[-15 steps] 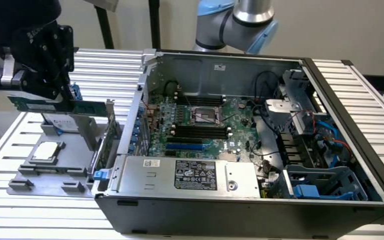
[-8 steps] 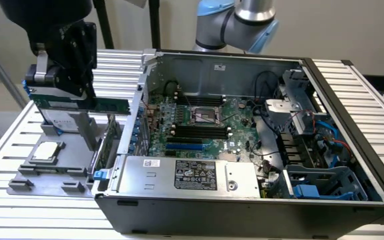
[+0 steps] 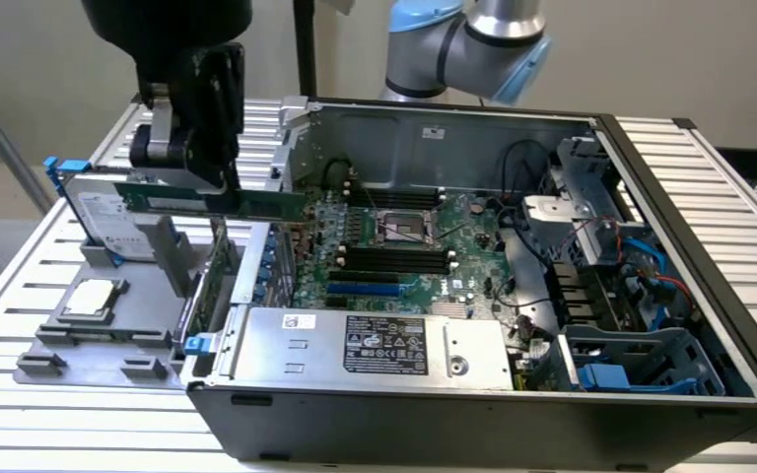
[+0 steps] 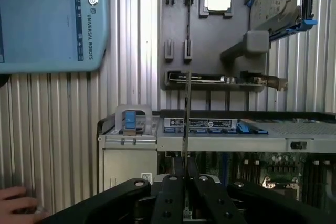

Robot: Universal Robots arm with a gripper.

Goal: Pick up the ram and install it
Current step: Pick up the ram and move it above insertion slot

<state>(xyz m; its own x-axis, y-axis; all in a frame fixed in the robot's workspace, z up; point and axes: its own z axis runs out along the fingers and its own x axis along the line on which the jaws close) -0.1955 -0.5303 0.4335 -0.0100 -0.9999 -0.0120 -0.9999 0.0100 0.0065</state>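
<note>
Slatted metal bench (image 3: 90,424), open PC case (image 3: 484,434), gripper (image 3: 208,185) clamped on the ram (image 3: 267,204) held over the case's edge on the exterior view's left; I'd keep it square to the black slots (image 3: 392,258).

Arm (image 3: 484,39) raised, tool (image 3: 225,185) pointing down, pinched closed
</note>
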